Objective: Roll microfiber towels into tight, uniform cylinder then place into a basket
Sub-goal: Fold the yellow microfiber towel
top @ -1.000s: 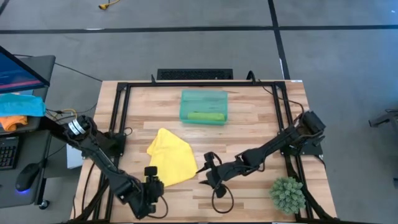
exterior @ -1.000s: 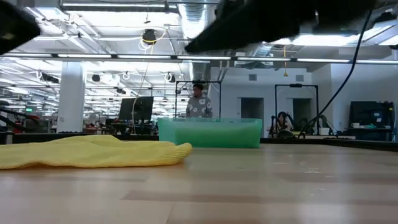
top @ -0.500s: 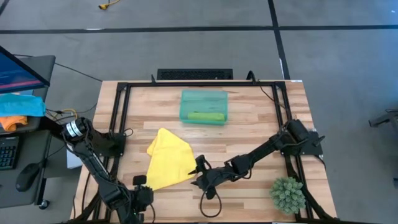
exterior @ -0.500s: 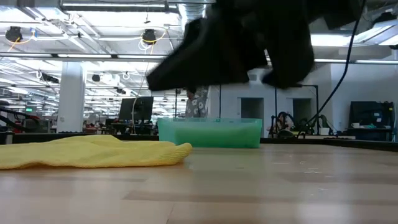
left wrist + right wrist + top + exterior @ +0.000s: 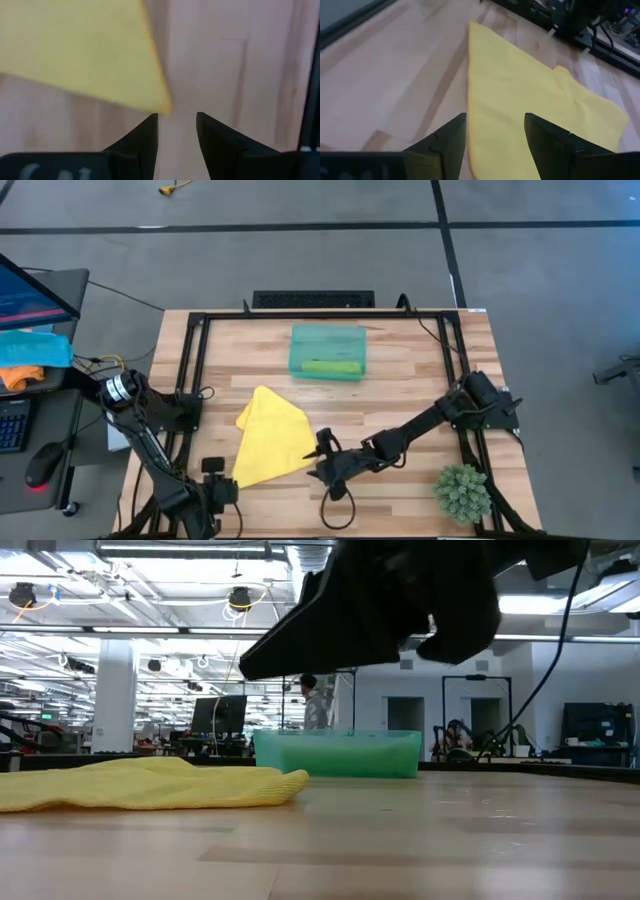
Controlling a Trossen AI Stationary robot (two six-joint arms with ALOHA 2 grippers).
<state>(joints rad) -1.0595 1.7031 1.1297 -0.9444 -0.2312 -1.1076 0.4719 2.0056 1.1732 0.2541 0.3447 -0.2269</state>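
The yellow towel (image 5: 270, 440) lies spread flat on the table's near left part; it also shows in the low view (image 5: 150, 785). The lime green towel (image 5: 330, 367) lies rolled inside the teal basket (image 5: 328, 338) at the table's far middle. My left gripper (image 5: 213, 477) is open just off the yellow towel's near corner (image 5: 162, 106), which lies just ahead of its fingertips (image 5: 176, 125). My right gripper (image 5: 322, 455) is open above the towel's right corner, the cloth showing between and beyond its fingers (image 5: 496, 125).
A small green plant (image 5: 462, 492) stands at the near right corner. A black cable loop (image 5: 340, 505) hangs from my right gripper. Blue and orange cloths (image 5: 30, 352) lie on a side desk left of the table.
My left gripper has drawn back toward the table's near left, off the yellow towel's near corner. My right gripper has gone toward the table's left, to the towel's right corner, and come lower in the low view.
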